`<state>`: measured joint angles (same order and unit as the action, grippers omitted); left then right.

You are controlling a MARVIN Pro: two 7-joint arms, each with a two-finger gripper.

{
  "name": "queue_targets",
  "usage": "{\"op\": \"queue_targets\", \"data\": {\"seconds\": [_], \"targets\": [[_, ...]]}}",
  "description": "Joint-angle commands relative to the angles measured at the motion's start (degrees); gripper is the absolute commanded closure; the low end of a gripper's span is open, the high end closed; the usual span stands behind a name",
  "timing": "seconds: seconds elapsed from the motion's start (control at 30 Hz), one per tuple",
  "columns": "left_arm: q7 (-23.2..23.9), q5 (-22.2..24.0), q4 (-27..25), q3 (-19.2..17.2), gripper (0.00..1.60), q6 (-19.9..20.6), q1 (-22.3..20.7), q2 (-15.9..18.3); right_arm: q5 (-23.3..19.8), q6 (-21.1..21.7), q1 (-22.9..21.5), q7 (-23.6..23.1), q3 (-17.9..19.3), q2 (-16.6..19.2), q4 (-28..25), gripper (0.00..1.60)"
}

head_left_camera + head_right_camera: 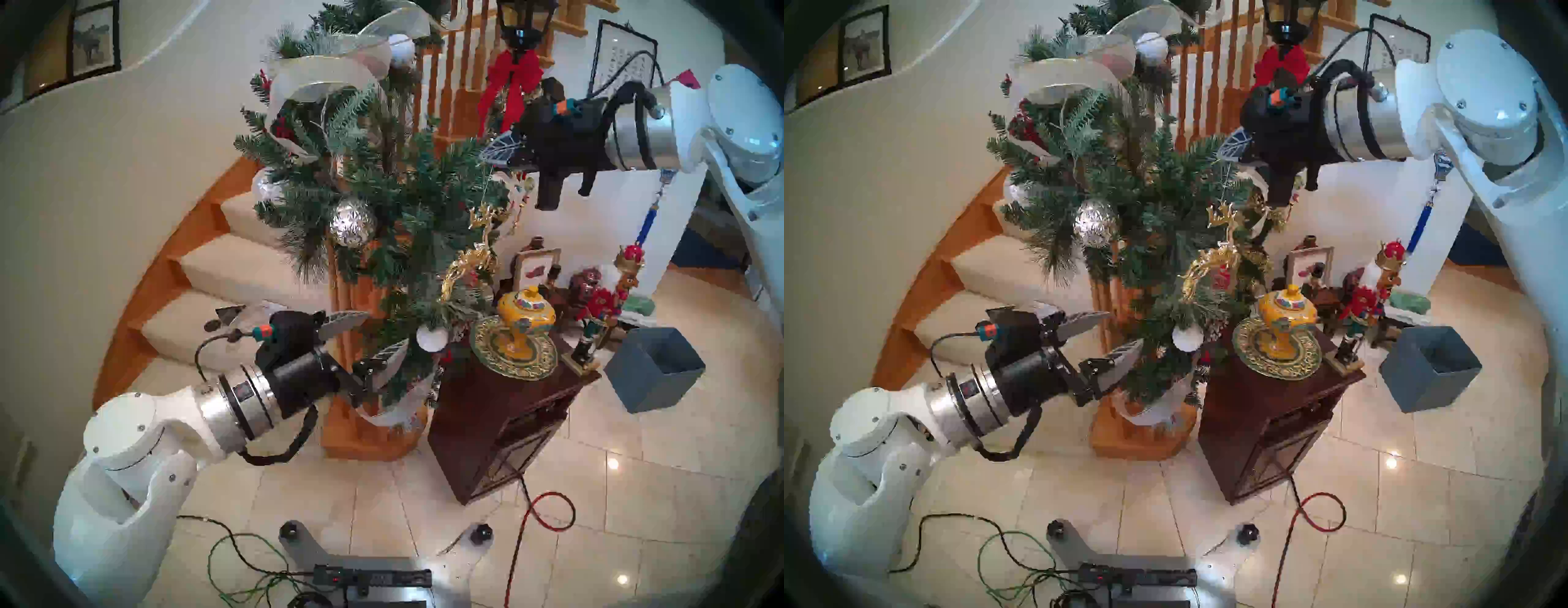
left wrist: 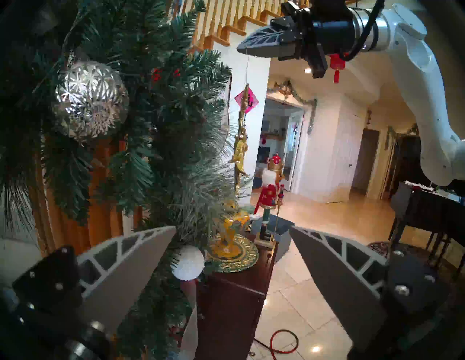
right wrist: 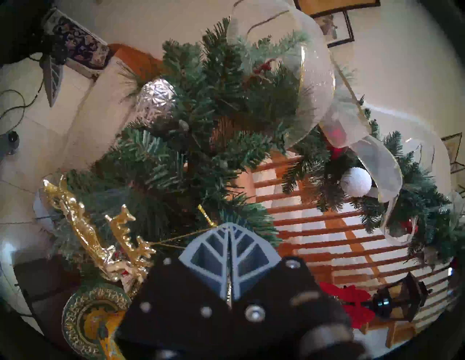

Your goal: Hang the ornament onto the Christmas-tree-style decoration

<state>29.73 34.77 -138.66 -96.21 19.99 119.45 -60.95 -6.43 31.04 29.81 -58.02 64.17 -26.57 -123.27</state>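
Right end effector [image 1: 494, 155] up high at the garland's right flank, its two ribbed grey fingers [image 3: 230, 254] pressed flat together and pinching a thin gold thread [image 3: 176, 238]. From that thread hangs the flat glittery gold reindeer ornament with branching antlers [image 1: 481, 250], dangling free just beside the outer needles of the big bushy green pine-needle garland wound with sheer silver ribbon [image 1: 382, 187]. Judging by its look: very light, thin, stiff but probably brittle at the antlers and legs; it will swing and spin on the thread with any jolt. The thread is the right place to hold it, as now; the glittered body is best left alone. The loop must catch on a sprig tip, and the soft needles will bend away rather than hook it, so a firmer branchlet looks better. Left end effector [image 1: 365, 339] low down, fingers spread wide, nothing in them, near the small white snowy ball [image 1: 432, 337]. Room: open air right of the garland, but below the ornament stands a dark wooden cabinet [image 1: 500, 407] carrying a yellow lidded pot on a green-gold plate [image 1: 515, 339] and nutcracker figures [image 1: 594, 310], all breakable. A silver faceted ball [image 1: 353, 221] sits left, well inside the greenery; wooden banister spindles [image 1: 449, 63] behind.
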Motion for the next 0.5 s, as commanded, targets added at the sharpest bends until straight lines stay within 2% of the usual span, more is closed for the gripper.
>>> {"op": "queue_targets", "data": {"seconds": [0.0,0.47], "targets": [[0.0,0.0,-0.3,-0.1,0.00,-0.1,-0.1,0.0,2.0,0.5,-2.0,1.0,0.0,-0.8,0.8,1.60],[0.0,0.0,-0.3,-0.1,0.00,-0.1,0.0,0.0,3.6,1.9,-2.6,1.4,-0.1,-1.5,1.0,1.60]]}}
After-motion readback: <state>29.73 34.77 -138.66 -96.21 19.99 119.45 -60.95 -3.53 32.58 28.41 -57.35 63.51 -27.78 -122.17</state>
